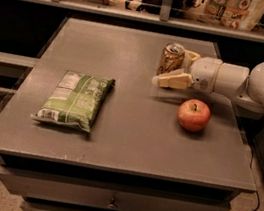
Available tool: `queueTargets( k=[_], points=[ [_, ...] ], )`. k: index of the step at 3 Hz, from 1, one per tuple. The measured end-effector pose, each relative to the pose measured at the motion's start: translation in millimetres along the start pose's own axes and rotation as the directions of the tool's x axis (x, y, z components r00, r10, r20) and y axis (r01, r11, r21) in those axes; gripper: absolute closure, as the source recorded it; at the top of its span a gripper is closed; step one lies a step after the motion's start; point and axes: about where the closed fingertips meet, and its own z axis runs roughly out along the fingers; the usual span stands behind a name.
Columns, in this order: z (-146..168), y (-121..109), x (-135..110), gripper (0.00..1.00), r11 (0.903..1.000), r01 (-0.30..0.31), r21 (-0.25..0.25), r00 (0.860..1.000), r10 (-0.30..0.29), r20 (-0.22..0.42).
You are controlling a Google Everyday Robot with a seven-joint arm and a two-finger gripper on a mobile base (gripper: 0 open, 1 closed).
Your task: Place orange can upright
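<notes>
Orange can [172, 57] stands upright, its base hidden behind the gripper [174, 69].

**No Legible Print**

No text can be read. The bag [75, 98] carries a pale printed panel with lettering too small to read. The can [172, 56] shows orange with dark brown markings and a silver top. The claw [175, 69] is at the can, far right on the surface [132, 133].

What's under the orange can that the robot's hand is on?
The grey table, it seems. The hand, placed around the upright orange can, covers its bottom edge, so contact is hidden.
</notes>
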Motion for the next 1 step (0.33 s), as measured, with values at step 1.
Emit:
queueTargets(
  k=[1],
  points=[
    [0.1,0.1,0.0,0.0,1.0,0.0,0.0,1.0,0.0,0.0]
  ],
)
